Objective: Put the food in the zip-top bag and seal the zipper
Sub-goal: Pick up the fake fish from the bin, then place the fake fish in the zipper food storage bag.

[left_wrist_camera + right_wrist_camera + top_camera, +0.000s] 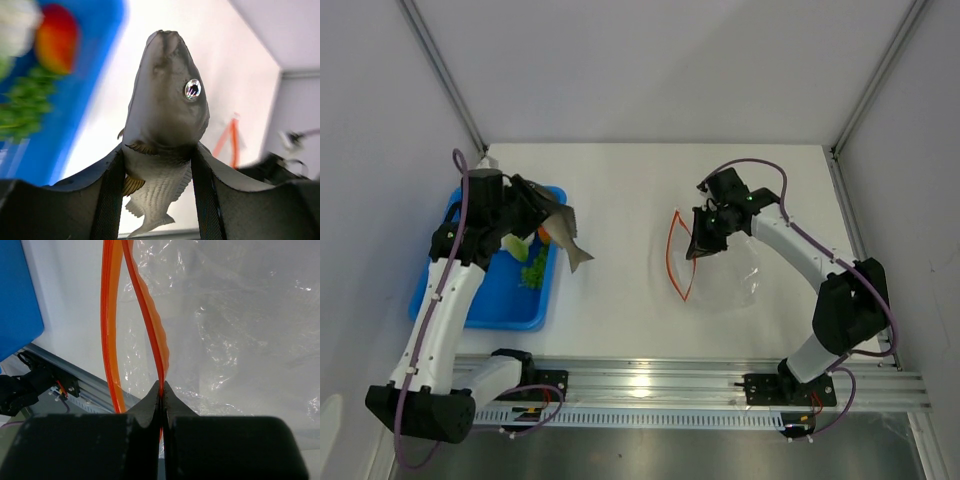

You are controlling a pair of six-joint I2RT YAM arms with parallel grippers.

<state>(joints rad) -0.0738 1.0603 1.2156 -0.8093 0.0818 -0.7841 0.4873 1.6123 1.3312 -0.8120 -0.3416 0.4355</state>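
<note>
While the left gripper (157, 170) clamped the grey fish (165, 100) (jaws part-spread round its belly), the right gripper (161, 390) pinched the zipper (145, 305), jaws closed.

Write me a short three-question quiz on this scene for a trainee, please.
1. True or false: the left gripper is shut on a grey toy fish.
2. Which part of the zip-top bag does the right gripper pinch? A) a bottom corner B) one orange zipper strip C) nothing
3. Fill in: the green leafy bits lie in the blue ____.
Key: 1 true; 2 B; 3 tray.
</note>
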